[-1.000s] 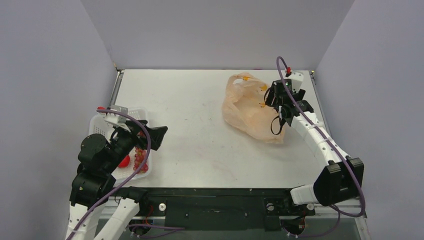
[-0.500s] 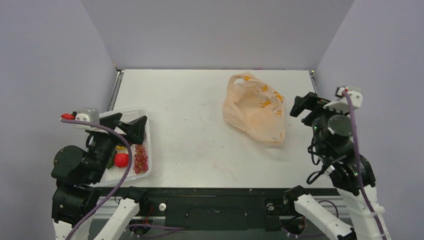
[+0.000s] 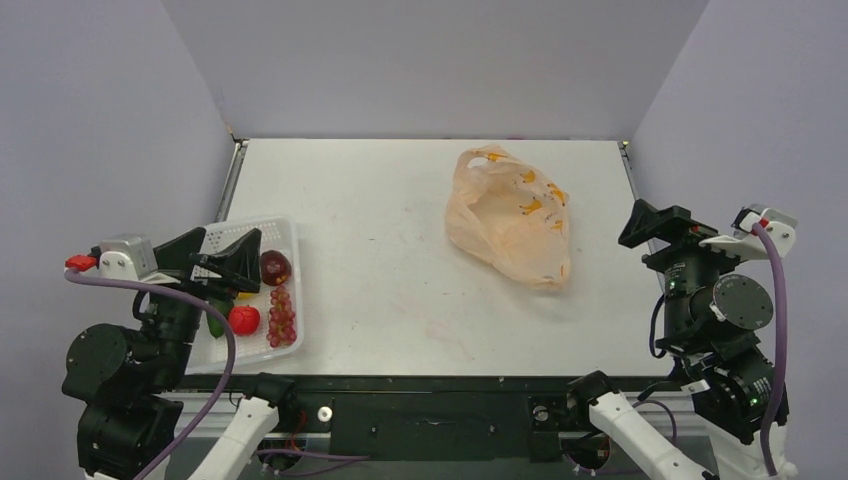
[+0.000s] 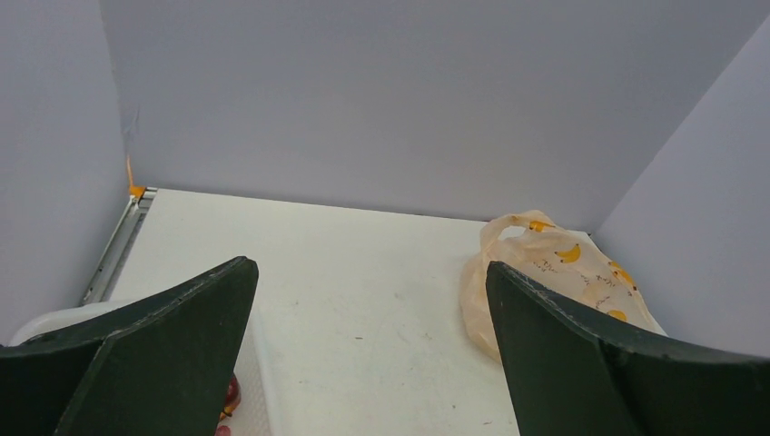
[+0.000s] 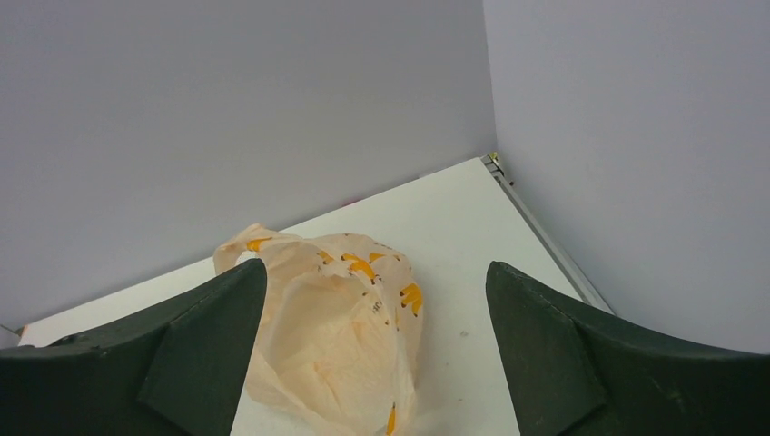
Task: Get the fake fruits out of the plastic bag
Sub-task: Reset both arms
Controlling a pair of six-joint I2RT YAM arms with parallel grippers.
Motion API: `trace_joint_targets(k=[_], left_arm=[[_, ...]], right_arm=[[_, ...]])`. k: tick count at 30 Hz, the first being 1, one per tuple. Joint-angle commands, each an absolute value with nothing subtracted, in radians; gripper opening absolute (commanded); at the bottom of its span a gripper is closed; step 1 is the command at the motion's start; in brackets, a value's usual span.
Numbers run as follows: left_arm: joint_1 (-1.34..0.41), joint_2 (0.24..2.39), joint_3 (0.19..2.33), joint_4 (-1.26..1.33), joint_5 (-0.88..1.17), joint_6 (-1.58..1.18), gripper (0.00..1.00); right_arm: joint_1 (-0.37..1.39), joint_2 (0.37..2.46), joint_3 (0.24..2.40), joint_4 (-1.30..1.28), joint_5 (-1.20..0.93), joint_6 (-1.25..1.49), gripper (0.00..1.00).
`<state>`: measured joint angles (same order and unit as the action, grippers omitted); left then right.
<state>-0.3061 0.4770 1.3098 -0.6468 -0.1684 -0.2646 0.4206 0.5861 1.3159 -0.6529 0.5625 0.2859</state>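
Several fake fruits, basket part-hidden by L gripper (bag inside unclear)

Jaws of the left gripper hide half the basket; plastic bag contents unreadable; red fruit in plain view.

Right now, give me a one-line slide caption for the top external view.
Left gripper and right gripper open, plastic bag slack on the table, red fake fruits in the white mesh basket.
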Motion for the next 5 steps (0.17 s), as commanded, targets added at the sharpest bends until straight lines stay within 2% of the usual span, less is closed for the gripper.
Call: trace_joint_targets(k=[1, 5], left_arm=[[-0.31, 0.468, 1.319, -0.641, -0.208, -0.241, 0.97], [-0.31, 0.465, 1.309, -0.638, -0.201, -0.244, 0.97]], right_arm=[[0.425, 0.593, 1.301, -0.647, 0.555, 0.265, 0.86], [0.426, 0.581, 1.297, -0.643, 0.538, 0.266, 0.86]])
